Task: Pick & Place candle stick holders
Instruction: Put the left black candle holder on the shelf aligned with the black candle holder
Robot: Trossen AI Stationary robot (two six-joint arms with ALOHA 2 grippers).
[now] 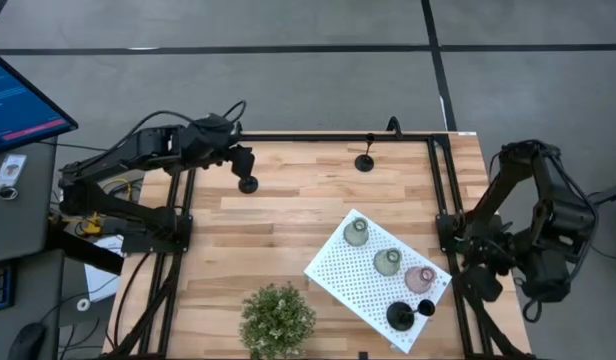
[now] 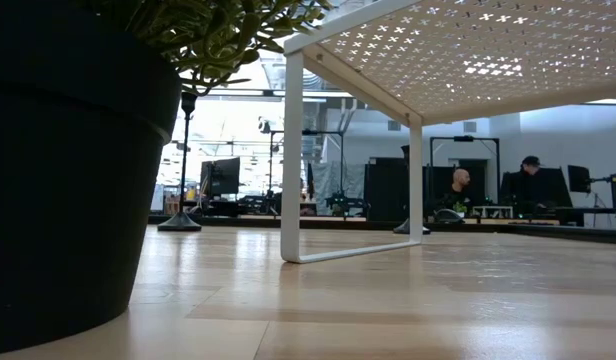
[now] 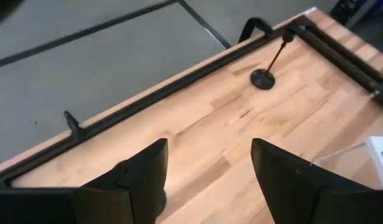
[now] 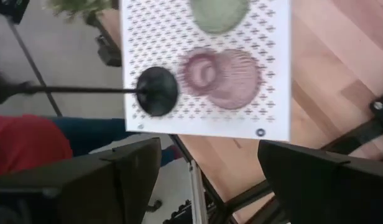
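Observation:
One black candle stick holder (image 1: pixel 248 184) stands on its round base at the table's far left, just beside my left gripper (image 1: pixel 241 160), which is open and empty over the wood (image 3: pixel 210 146). A second black holder (image 1: pixel 365 160) stands near the far edge and also shows in the left wrist view (image 3: pixel 263 78). A third black holder (image 1: pixel 400 315) stands on the white perforated board (image 1: pixel 338 270) with three pale bulbous holders: beige (image 1: pixel 356 232), greenish (image 1: pixel 388 262) and pinkish (image 1: pixel 420 279). My right gripper (image 4: pixel 210 146) is open and empty, beyond the board's right corner.
A bushy potted plant (image 1: pixel 278 318) stands at the near edge, left of the board. The board is a raised shelf on thin white legs (image 2: pixel 291 160). Black rails (image 1: pixel 443 190) frame the table's sides and far edge. Bare wood lies in the table's middle and left. People sit in the room behind.

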